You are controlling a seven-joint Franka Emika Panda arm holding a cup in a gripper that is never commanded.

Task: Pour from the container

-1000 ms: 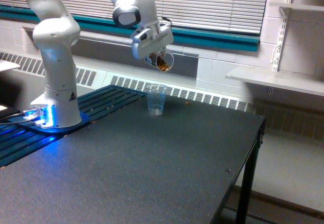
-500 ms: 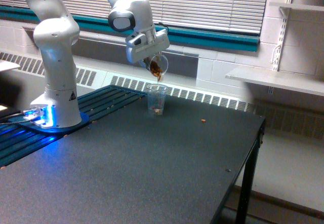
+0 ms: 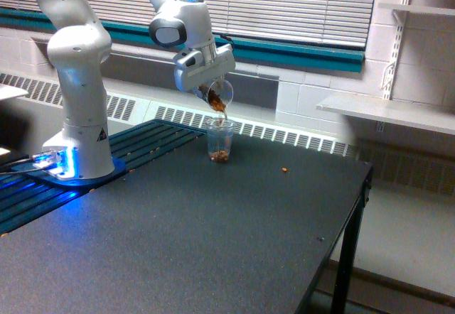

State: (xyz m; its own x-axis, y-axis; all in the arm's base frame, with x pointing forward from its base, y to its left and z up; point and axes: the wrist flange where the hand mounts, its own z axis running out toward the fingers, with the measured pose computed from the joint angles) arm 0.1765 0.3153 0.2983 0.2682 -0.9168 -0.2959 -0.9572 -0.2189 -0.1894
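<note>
On the dark table (image 3: pixel 213 236), everything can be placed against the taller tapered cup (image 3: pixel 220 141), which stands upright toward the far edge. Well off to that cup's side, toward the exterior view's left, rises the white base of the arm (image 3: pixel 78 79); from it the arm reaches over and ends directly above the cup. The gripper (image 3: pixel 207 79) hangs just above the cup's rim and is closed around the container (image 3: pixel 217 95), a small clear cup held between the jaws and tipped steeply, mouth down toward the tapered cup. Brown, granular contents (image 3: pixel 216 101) sit bunched at the container's lowered lip, right over the tapered cup's opening, and a small brown heap (image 3: pixel 221 157) already lies in the bottom of the tapered cup. By that showing the pour is well under way: some material has gone across, some is visibly left in the container, so what remains is to empty it and bring it upright. A single stray piece (image 3: pixel 284 169) lies on the table near the tapered cup, toward the exterior view's right, which suggests the stream is not perfectly contained.
</note>
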